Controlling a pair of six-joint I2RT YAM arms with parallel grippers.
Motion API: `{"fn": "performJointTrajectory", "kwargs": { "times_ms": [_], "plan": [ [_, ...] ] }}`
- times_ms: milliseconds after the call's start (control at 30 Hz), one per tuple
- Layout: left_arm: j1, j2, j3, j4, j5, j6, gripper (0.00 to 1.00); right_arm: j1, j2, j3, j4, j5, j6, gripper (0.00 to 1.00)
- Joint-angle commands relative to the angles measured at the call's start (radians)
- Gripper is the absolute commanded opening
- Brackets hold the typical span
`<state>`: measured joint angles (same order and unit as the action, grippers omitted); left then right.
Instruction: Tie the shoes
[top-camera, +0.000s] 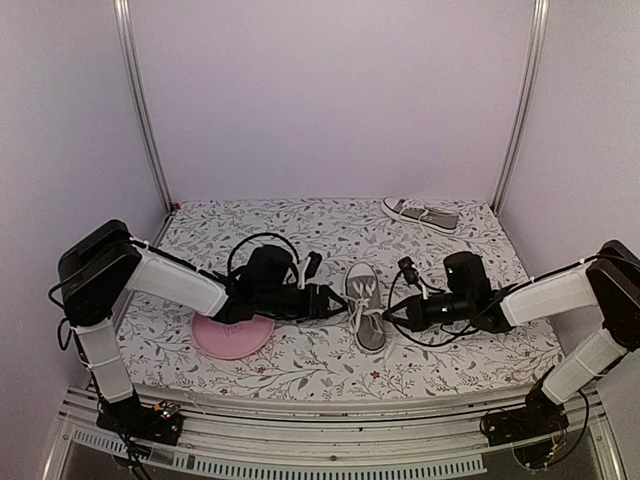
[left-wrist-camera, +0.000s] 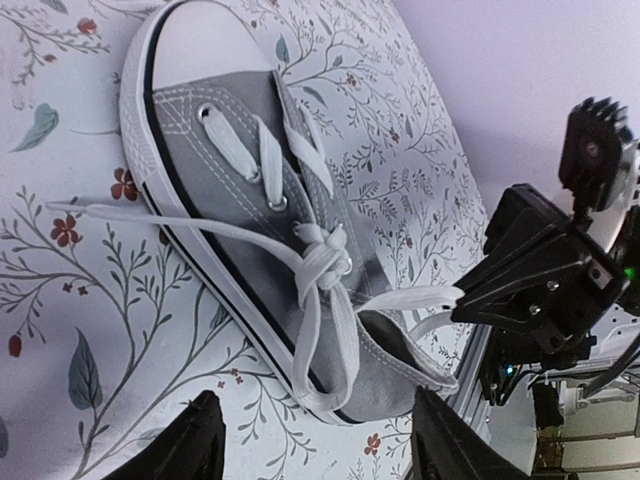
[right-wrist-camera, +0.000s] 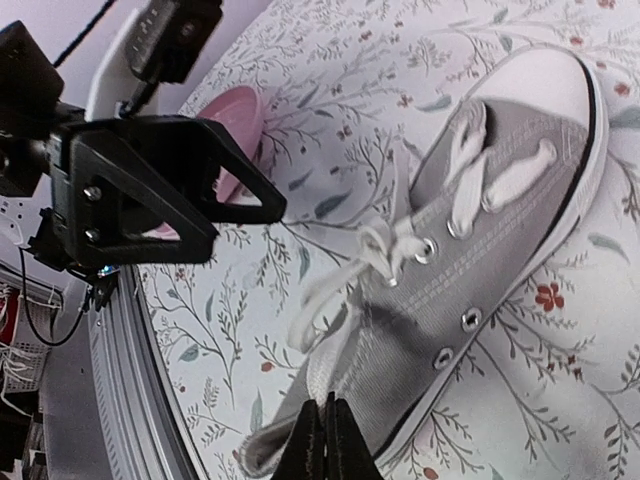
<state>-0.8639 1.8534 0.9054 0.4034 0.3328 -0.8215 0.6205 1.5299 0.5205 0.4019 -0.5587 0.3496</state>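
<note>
One grey shoe (top-camera: 366, 305) with white laces lies in the middle of the table, toe pointing away from the arms. The other shoe (top-camera: 421, 214) lies at the back right. My left gripper (top-camera: 335, 300) hovers at the near shoe's left side. In the left wrist view its gripper (left-wrist-camera: 315, 450) is open, with the shoe's heel (left-wrist-camera: 400, 370) just ahead of it and nothing between its fingers. My right gripper (top-camera: 391, 313) is at the shoe's right side. It (right-wrist-camera: 325, 440) is shut, and a white lace loop (left-wrist-camera: 420, 298) runs from the half-knot (left-wrist-camera: 325, 250) into its tips.
A round pink plate (top-camera: 233, 335) lies left of the near shoe, partly under my left arm. One loose lace end (left-wrist-camera: 100, 210) trails over the flowered cloth. White walls and metal posts close in the back and sides; the table's metal rail (top-camera: 330, 440) runs along the front.
</note>
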Motion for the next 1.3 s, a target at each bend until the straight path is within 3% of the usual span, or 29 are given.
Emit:
{"fn": "performJointTrajectory", "kwargs": {
  "times_ms": [0, 433, 733, 1167, 1267],
  "plan": [
    [0.029, 0.038, 0.000, 0.089, 0.032, -0.018, 0.62, -0.004, -0.058, 0.095, -0.103, 0.019, -0.053, 0.02],
    [0.058, 0.191, 0.131, 0.109, 0.118, 0.027, 0.45, 0.071, 0.116, 0.252, -0.217, 0.070, -0.048, 0.02],
    [0.056, 0.262, 0.182, 0.116, 0.142, 0.038, 0.33, 0.074, 0.058, 0.213, -0.275, 0.143, -0.028, 0.02],
    [0.047, 0.246, 0.157, 0.147, 0.153, 0.009, 0.30, 0.073, -0.049, 0.164, -0.373, 0.166, -0.006, 0.02],
    [0.045, 0.190, 0.075, 0.186, 0.125, -0.023, 0.42, 0.073, -0.071, 0.169, -0.394, 0.167, -0.007, 0.02]
  ]
}}
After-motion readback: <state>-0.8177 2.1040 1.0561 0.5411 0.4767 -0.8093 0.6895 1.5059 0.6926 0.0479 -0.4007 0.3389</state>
